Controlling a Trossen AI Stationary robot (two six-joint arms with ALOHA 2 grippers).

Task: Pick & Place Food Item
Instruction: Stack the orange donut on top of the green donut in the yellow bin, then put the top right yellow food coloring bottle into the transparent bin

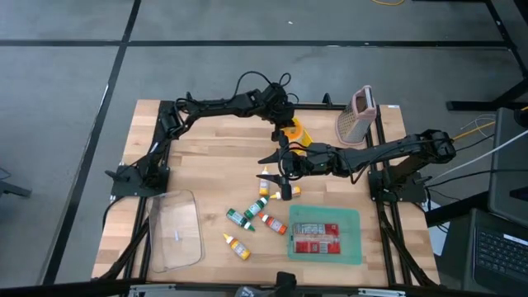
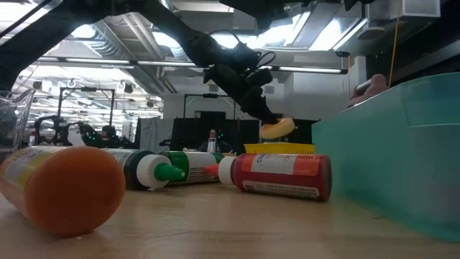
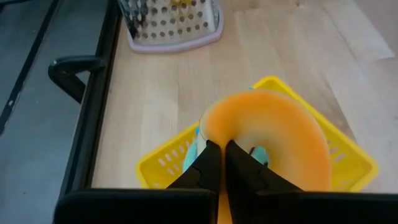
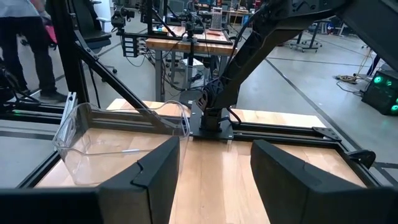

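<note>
Nearest, toward the high view's lower middle, six small squeeze bottles [image 1: 252,216] lie beside one clear plastic tub [image 1: 175,230] and one teal tray [image 1: 324,234]. Above them, mid-frame, the right gripper [image 1: 286,188] hangs with fingers apart, empty. Farthest, upper middle, the left gripper [image 3: 222,163] is clamped on the one orange ring-shaped doughnut [image 3: 273,142], just over one yellow slotted basket [image 3: 165,165]. It looks light, soft and squashable; pinching through the ring's rim suits it.

Left end effector [image 3: 224,163] clamped, right end effector [image 4: 214,163] agape
</note>
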